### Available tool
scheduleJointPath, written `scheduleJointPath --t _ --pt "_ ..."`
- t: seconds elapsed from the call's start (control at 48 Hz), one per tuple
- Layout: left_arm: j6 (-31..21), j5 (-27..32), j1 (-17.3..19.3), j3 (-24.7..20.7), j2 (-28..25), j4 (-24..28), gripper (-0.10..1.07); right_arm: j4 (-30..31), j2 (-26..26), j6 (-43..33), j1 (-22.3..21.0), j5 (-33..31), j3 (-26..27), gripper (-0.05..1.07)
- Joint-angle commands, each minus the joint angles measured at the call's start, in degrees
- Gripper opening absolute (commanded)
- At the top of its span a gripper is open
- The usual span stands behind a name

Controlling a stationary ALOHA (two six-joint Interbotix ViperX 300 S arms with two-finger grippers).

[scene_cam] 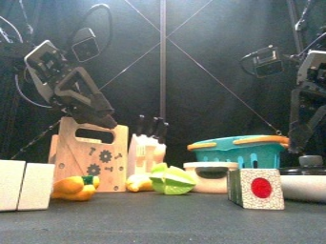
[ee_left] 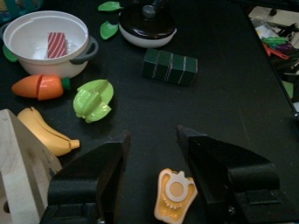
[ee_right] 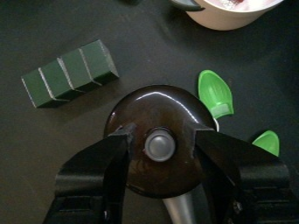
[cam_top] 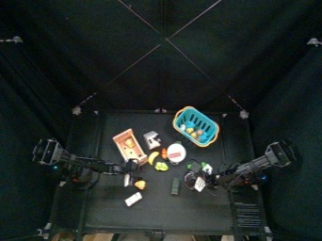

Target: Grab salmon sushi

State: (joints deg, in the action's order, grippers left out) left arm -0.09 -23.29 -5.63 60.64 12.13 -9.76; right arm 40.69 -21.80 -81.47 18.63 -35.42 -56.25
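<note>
The salmon sushi (ee_left: 176,192), a small red and white striped piece, lies in the white bowl in the left wrist view. My left gripper (ee_left: 152,166) hangs over a cut pepper, open, and the pepper shows in the gap close to one jaw, untouched. My right gripper (ee_right: 160,144) is open too. Its jaws stand on either side of the knob of a black pot lid (ee_right: 158,114) without touching it. In the top view the left gripper (cam_top: 130,168) and the right gripper (cam_top: 201,175) face each other across the table's middle.
Near the left gripper lie a banana (ee_left: 47,131), a green piece (ee_left: 93,98), an orange piece (ee_left: 38,85), a white bowl (ee_left: 24,31) and a dark green block (ee_left: 170,66). A wooden board (cam_top: 128,143) and a teal basket (cam_top: 195,122) stand farther back.
</note>
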Motion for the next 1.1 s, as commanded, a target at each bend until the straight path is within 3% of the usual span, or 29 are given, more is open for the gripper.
scheduleJointPath --t 0.0,0.271,0.417,0.604,0.75,0.979,1.083 --pt "0.18 -0.53 0.09 -0.97 0.44 0.0 0.84 2.46 -1.23 0.0 -2.11 0.0 1.85 0.84" --pt "0.09 -0.35 2.2 -5.62 6.24 -0.09 0.84 11.07 -2.2 0.0 -9.67 0.44 5.27 0.84" --pt "0.09 2.46 4.31 -5.71 10.81 -0.09 0.84 13.89 -2.11 0.0 -13.89 2.64 6.06 0.84" --pt "0.26 12.57 11.16 -4.66 19.34 0.53 0.84 14.15 -0.53 0.18 -19.51 7.47 7.38 0.84" --pt "0.26 21.01 16.44 -3.6 25.75 5.71 0.84 14.77 2.2 0.26 -23.64 11.51 8.17 0.84" --pt "0.18 21.88 21.53 -0.09 29.0 12.22 0.84 14.85 8.35 0.97 -29.0 13.62 14.68 0.83" --pt "0.26 21.97 22.15 0.97 29.27 12.3 0.84 10.28 9.23 5.19 -30.85 12.74 19.16 0.83"
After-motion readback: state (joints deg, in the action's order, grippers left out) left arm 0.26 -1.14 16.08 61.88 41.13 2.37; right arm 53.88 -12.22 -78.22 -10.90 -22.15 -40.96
